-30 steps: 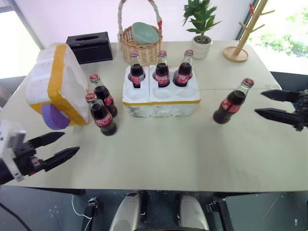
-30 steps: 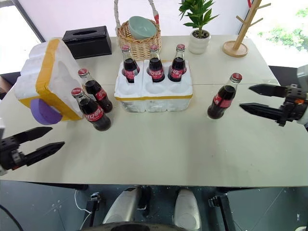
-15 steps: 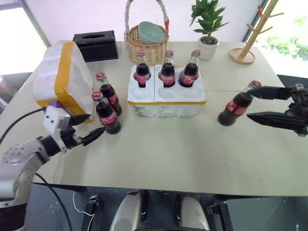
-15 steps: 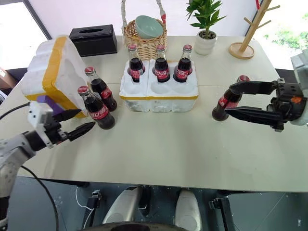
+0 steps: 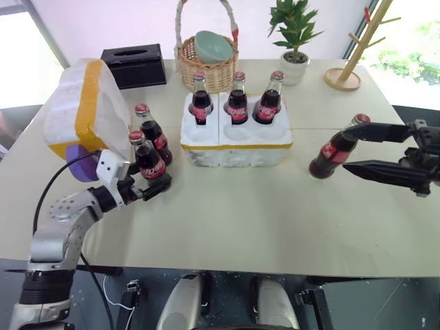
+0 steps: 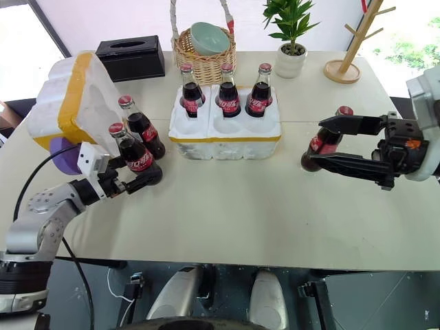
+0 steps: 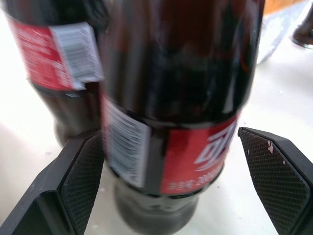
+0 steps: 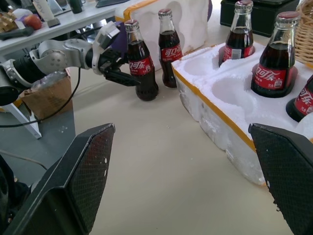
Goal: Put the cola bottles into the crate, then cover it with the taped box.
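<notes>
Three cola bottles [image 5: 237, 104] stand in the back wells of the crate [image 5: 234, 146]; its front wells are bare. Two more bottles stand left of it, by the tilted taped box [image 5: 81, 110]. My left gripper [image 5: 150, 187] is open, its fingers [image 7: 83, 176] on either side of the nearer bottle [image 7: 171, 98], low on its body. A sixth bottle [image 5: 335, 151] stands alone to the right of the crate. My right gripper [image 5: 352, 150] is open and overlaps that bottle in the head views. In the right wrist view nothing lies between its fingers [image 8: 80, 171].
At the back of the table are a black tissue box [image 5: 134, 64], a wicker basket [image 5: 210, 65] holding a green bowl, a potted plant [image 5: 294, 41] and a wooden rack [image 5: 349, 72]. Bare tabletop [image 5: 247, 213] stretches in front of the crate.
My left gripper has come forward from the table's near left edge to straddle the nearer left bottle. My right gripper has shifted left to the lone bottle.
</notes>
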